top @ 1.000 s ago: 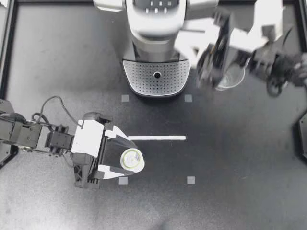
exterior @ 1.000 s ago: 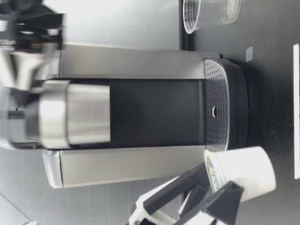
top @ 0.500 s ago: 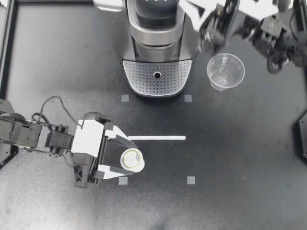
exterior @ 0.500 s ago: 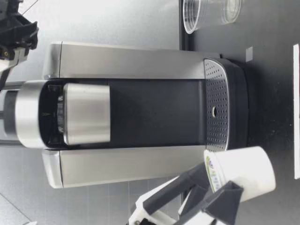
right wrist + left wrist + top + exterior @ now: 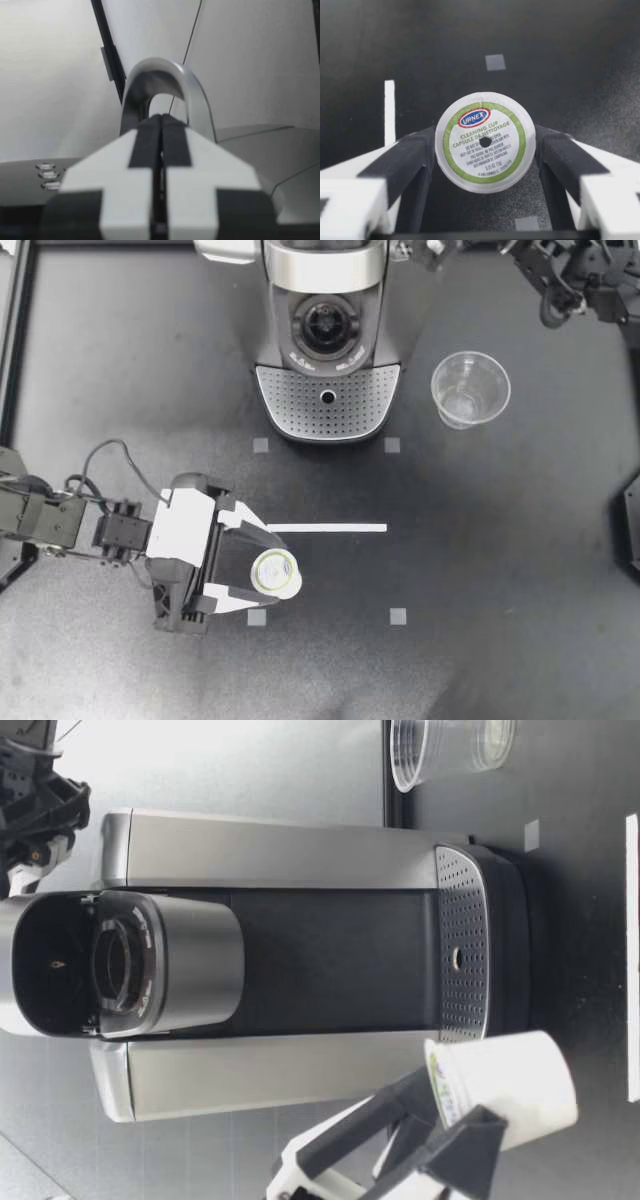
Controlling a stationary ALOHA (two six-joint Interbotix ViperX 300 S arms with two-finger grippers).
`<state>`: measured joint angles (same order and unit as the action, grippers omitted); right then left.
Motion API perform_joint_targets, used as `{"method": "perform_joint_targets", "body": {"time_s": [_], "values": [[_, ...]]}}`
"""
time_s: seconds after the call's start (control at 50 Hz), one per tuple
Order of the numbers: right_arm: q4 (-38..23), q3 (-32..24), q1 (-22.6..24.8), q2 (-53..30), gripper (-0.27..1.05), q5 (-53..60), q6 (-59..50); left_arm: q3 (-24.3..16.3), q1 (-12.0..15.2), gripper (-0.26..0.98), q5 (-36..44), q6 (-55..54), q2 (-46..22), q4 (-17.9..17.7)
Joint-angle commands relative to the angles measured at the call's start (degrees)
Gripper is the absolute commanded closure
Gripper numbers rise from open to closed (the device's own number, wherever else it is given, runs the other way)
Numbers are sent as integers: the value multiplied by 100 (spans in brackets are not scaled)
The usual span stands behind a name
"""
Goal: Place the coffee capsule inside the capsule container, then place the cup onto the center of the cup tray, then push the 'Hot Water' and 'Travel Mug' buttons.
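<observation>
dark surface, machine open, no step finished yet

on the black surface the coffee machine stands at the far edge with its lid up, and the capsule container is bare and empty. my left pincer is closed on the coffee capsule, one finger on each side, well apart from the machine. the clear cup stands beside the machine, not on the cup tray. by my judgement all three steps are left: load the capsule, set the cup, press the buttons.

the top view shows only part of my right arm at the far corner. the right wrist view alone shows the right pincer, its fingers pressed together on nothing, with the machine's curved handle just ahead and a row of small buttons off to one side. the left wrist view shows the capsule's foil top facing the camera. the low view adds its white body, slightly tilted, and the depth of the open chamber. i cannot tell whether the capsule is clear of the surface.
</observation>
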<state>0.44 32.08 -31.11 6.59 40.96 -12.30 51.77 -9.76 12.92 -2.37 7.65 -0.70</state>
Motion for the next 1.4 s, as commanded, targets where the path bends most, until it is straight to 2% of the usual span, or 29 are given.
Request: {"method": "perform_joint_targets", "body": {"time_s": [0.0,0.2,0.46,0.62,0.74,0.98,1.18,1.38], "values": [[9,-220,-229,26,70,-35,9,-158,9,21,62,9,176,0],[-193,-18,9,396,70,-9,-167,-519,132,21,-264,255,510,44],[-246,606,598,1134,70,26,-308,-1371,756,21,-1714,1573,1213,88],[-316,949,694,1459,70,-18,-299,-1916,984,21,-2312,2294,1424,237],[-369,1143,694,1600,70,-18,-308,-2355,1116,21,-2936,2602,1494,659],[-369,1266,686,1661,70,-44,-299,-2988,1134,21,-3744,2575,1397,2136],[-369,1310,694,1644,70,-44,-290,-3111,1134,21,-3894,2566,1327,3023],[-369,1345,686,1661,70,-44,-281,-3120,1143,21,-3894,2566,1169,3472]]}}
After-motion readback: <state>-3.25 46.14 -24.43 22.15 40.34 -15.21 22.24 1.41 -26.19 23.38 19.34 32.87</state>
